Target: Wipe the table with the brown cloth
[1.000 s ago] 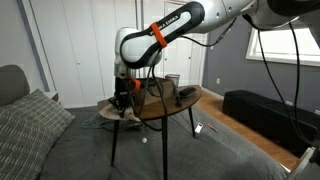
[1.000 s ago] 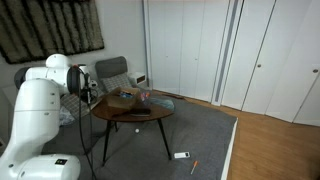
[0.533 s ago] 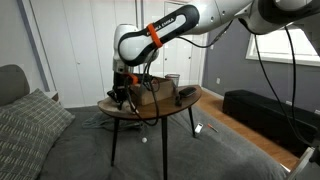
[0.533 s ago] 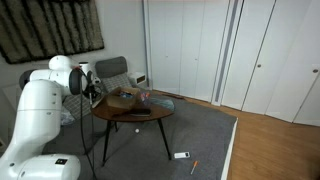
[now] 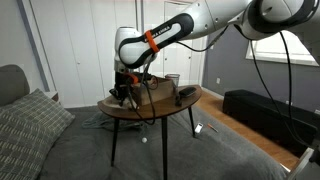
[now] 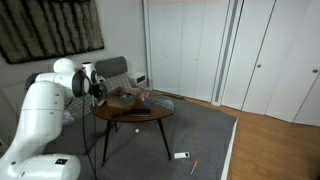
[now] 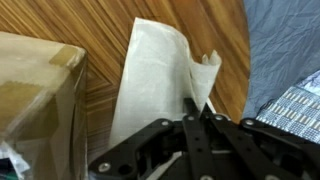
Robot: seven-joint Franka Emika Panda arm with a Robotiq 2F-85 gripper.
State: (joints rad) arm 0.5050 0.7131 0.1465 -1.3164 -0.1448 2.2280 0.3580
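Observation:
The table [image 7: 120, 25] has a dark reddish-brown wooden top and shows in both exterior views [image 5: 165, 110] [image 6: 140, 115]. The brown cloth [image 7: 150, 85] lies pale and flat on it near the edge, beside the cardboard box. One corner of the cloth is pulled up into a fold. My gripper [image 7: 199, 110] is starting to open on that raised fold. In an exterior view the gripper [image 5: 122, 93] hangs over the table's left end, left of the box. It shows close to the robot base in an exterior view [image 6: 100, 92].
A tan cardboard box [image 7: 35, 100] stands on the table right beside the cloth [image 5: 156, 92]. A dark object [image 5: 186, 93] lies at the table's far end. Grey carpet and a patterned fabric [image 7: 290, 105] lie beyond the table edge.
My gripper has risen a little at the table's end and shifted slightly toward the box, with the cloth still in it.

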